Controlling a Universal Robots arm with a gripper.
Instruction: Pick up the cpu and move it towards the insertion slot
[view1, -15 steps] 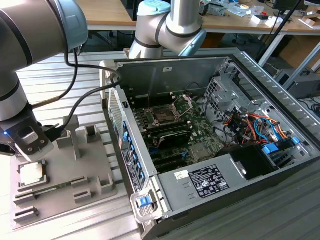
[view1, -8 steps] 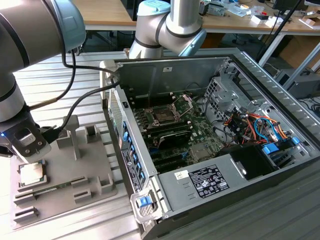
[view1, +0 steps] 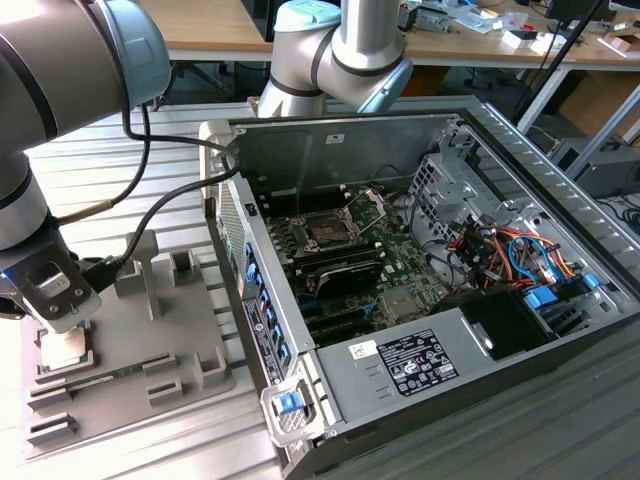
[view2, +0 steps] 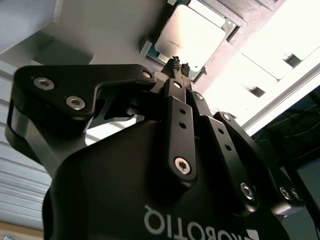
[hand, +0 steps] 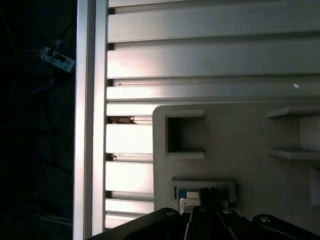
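The cpu (view2: 192, 37), flat, square and pale silvery, is lying in the grey tray (view1: 190, 340) at the exterior view's 8 o'clock. The gripper (view2: 179, 64), drawn closed, is hovering at its edge.

black hand (view2: 180, 64) seen from behind, linkages and bolts in the near field. fingertips (view2: 174, 63) pinched together, right over the cpu (view2: 192, 35) edge; contact unclear. cpu sits flat in a square recess of the grey tray (view2: 255, 17), silvery top up.
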